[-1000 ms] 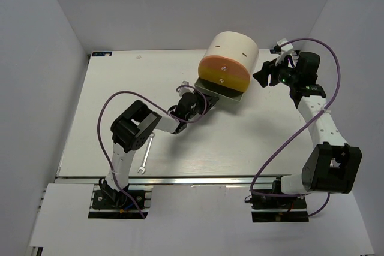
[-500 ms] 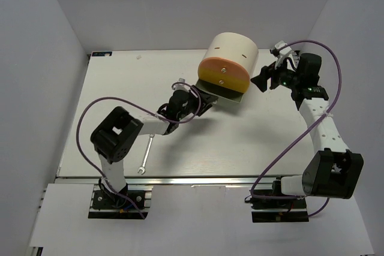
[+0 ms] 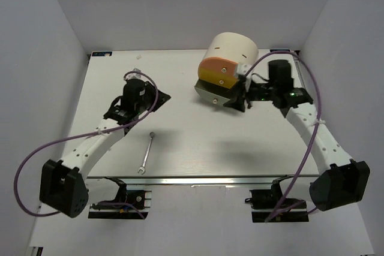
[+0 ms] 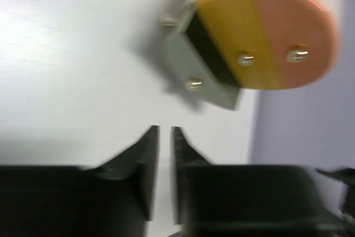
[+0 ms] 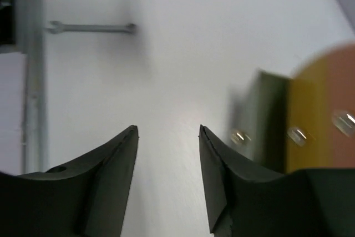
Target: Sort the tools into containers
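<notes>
Left claw retreated from cabinet, closed empty; right claw open at drawer — wrench unsorted on desk.

Colours: cabinet, tool, worktop
Cream cabinet; orange drawer front, yellow drawer front, pale grey drawer front, silver knobs on each. Silver wrench; plain white worktop; purple cables.

We see a white table standing under soft, even light, closed in by plain white walls at the back and on both sides, with a grey metal rail running along its near edge.
</notes>
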You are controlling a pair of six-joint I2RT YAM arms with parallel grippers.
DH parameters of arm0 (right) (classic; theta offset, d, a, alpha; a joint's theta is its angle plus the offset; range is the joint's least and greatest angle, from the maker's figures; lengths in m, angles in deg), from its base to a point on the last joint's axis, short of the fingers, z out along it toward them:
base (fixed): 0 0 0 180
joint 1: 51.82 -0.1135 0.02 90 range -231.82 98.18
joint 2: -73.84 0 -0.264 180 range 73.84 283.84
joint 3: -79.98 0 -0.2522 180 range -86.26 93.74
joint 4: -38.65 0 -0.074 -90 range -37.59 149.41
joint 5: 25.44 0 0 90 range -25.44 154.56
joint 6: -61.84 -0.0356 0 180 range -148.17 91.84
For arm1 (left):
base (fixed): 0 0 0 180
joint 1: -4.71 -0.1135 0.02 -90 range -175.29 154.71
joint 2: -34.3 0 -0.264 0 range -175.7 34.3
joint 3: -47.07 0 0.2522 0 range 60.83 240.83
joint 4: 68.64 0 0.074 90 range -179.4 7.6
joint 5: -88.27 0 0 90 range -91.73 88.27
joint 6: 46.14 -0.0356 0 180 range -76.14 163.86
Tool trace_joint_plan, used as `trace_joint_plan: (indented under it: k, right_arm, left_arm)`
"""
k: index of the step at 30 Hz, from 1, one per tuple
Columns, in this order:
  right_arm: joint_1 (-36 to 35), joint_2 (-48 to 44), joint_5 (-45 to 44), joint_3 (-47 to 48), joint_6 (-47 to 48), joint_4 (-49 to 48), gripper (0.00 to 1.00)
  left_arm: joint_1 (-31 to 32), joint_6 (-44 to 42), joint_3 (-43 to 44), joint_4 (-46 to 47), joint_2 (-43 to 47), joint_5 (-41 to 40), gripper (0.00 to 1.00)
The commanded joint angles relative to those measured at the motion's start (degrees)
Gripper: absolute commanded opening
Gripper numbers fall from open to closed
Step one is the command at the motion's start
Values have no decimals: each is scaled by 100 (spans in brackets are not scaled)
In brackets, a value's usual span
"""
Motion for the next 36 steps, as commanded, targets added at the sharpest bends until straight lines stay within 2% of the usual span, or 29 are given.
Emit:
trace_joint_plan:
  k: [1, 4, 6, 9, 13, 18, 23, 36]
  right_arm:
    - [-844, -117, -13, -142, 21, 159, 55]
    - [-1266, 146, -302, -187, -473, -202, 64]
    - [-1583, 278, -862, -187, -667, -325, 66]
    - [-1935, 603, -1390, -38, -834, -325, 67]
    - [-2023, 1034, -1349, 129, -1256, -246, 67]
    - [-2032, 1035, -1497, 24, -1371, -290, 67]
    - [-2015, 868, -1656, -195, -1336, -343, 68]
    - [-1795, 718, -1709, -284, -1362, -317, 69]
  left_arm:
    - [-163, -1366, 269, -2454, 343, -162, 39]
    - [-164, -1903, 577, -3659, 99, -171, 54]
    - [-164, -2044, 613, -4221, -8, -171, 56]
    - [-164, -2132, 499, -4391, -34, -197, 58]
    - [-155, -2404, 472, -4672, -438, -460, 60]
    - [-93, -2888, 498, -4787, -913, -821, 61]
    - [-76, -3240, 376, -4682, -1159, -857, 60]
    - [30, -3196, 340, -4295, -2161, -927, 56]
